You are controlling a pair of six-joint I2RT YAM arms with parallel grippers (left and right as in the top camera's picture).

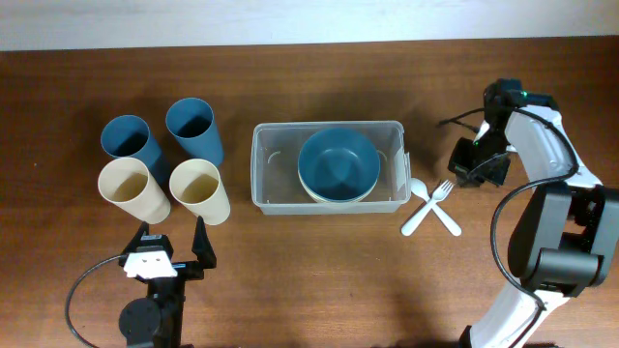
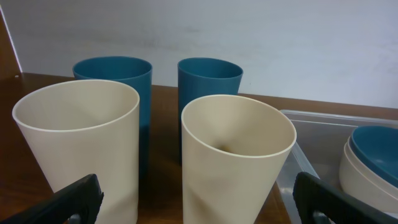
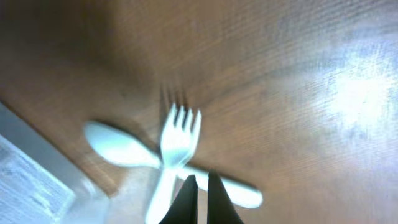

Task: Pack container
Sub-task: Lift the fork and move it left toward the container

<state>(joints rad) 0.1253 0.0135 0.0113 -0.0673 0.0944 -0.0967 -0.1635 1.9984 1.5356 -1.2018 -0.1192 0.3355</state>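
Overhead: the container (image 1: 276, 164) sits mid-worktop, with bowls (image 1: 337, 164) nested inside, likely to save room.
Left wrist: the left end effector (image 2: 198, 202) is spread wide, facing the cream cups (image 2: 236, 155) left of the container.
Right wrist: the right end effector (image 3: 202, 186) is nearly closed and empty, above the thin fork (image 3: 177, 134) right of the container.

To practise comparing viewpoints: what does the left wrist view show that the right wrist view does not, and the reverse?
Only the left wrist view shows the blue cups, the cream cups, and a blue bowl nested in a cream bowl. Only the right wrist view shows the white fork and spoon, lying crossed. Both show part of the clear container and the brown table.
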